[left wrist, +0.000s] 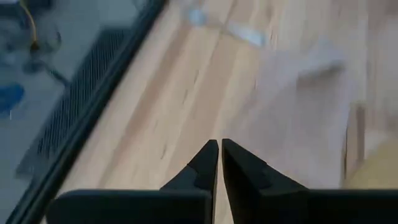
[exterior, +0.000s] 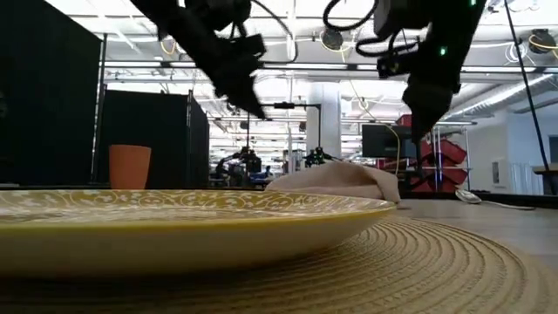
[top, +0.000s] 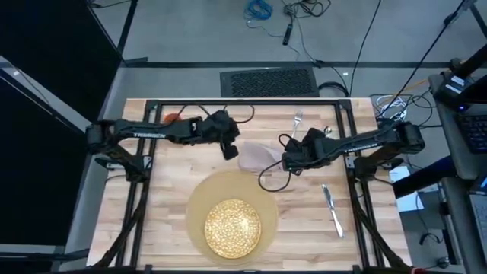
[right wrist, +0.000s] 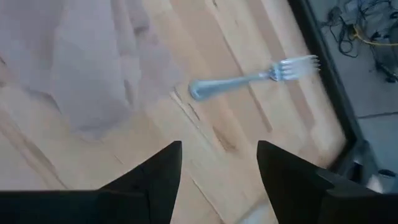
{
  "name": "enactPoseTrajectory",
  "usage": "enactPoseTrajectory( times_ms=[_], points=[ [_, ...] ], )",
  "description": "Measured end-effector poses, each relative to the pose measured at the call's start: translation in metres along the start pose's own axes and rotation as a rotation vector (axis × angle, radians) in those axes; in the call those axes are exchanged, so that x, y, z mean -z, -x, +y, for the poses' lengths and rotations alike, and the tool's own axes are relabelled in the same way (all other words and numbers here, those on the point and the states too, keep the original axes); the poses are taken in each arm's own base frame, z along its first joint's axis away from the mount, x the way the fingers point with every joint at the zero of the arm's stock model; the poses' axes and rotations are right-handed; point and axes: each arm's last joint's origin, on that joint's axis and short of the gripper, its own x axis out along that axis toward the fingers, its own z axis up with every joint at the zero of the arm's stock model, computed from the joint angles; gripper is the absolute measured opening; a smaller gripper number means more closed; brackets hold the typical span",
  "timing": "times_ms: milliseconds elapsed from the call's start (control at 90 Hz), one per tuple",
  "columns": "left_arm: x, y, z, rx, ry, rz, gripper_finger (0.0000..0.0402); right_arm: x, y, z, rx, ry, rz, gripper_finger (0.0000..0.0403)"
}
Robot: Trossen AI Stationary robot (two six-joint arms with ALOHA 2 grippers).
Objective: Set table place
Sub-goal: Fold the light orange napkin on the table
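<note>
the left gripper (left wrist: 219, 163) is seen with its two dark fingers pressed together, nothing between them. it is held above the table (top: 163, 198), over bare planks just beside the napkin (top: 257, 155), on the side toward the table's left edge. in the low view its tip (exterior: 251, 98) hangs clear of the tabletop.

the right gripper (right wrist: 219, 168) is seen with its fingers spread wide and nothing gripped. it is held above the planks at the napkin's other side, toward the table's right edge, and the fork (right wrist: 255, 78) lies just beyond it, tines toward the table's far edge. in the low view this gripper (exterior: 418, 122) is also raised above the cloth (exterior: 336, 181).

the pinkish-grey napkin lies crumpled near the middle of the table, between the two grippers and touching the far rim of the round tan mat (top: 196, 199). the gold-speckled plate (top: 233, 227) is set on the mat, toward the table's near edge. the fork (top: 297, 120) is found near the far edge, right of centre. the knife (top: 332, 208) lies on the planks to the right of the mat, apart from it. the orange cup (top: 172, 117) stands near the far left corner, partly hidden by the left arm (top: 152, 131); it is upright in the low view (exterior: 129, 167). the spoon cannot be made out.
</note>
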Motion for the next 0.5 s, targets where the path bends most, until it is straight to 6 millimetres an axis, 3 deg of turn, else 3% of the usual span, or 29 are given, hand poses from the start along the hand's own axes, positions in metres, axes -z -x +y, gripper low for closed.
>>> enactPoseTrajectory(
  times_ms=[222, 378, 500],
  points=[
    [-0.005, -0.021, -0.004, -0.008, -0.035, -0.108, 0.0008, -0.003, -0.014, 0.013, -0.093, -0.104, -0.114, 0.0194],
    [0.003, -0.024, 0.003, -0.046, -0.159, -0.034, 0.0008, -0.013, -0.015, 0.014, -0.130, -0.132, -0.180, 0.0194],
    [0.003, -0.023, 0.004, -0.067, -0.141, -0.029, 0.0008, -0.025, -0.015, 0.013, -0.164, -0.154, -0.264, 0.0194]
  ],
)
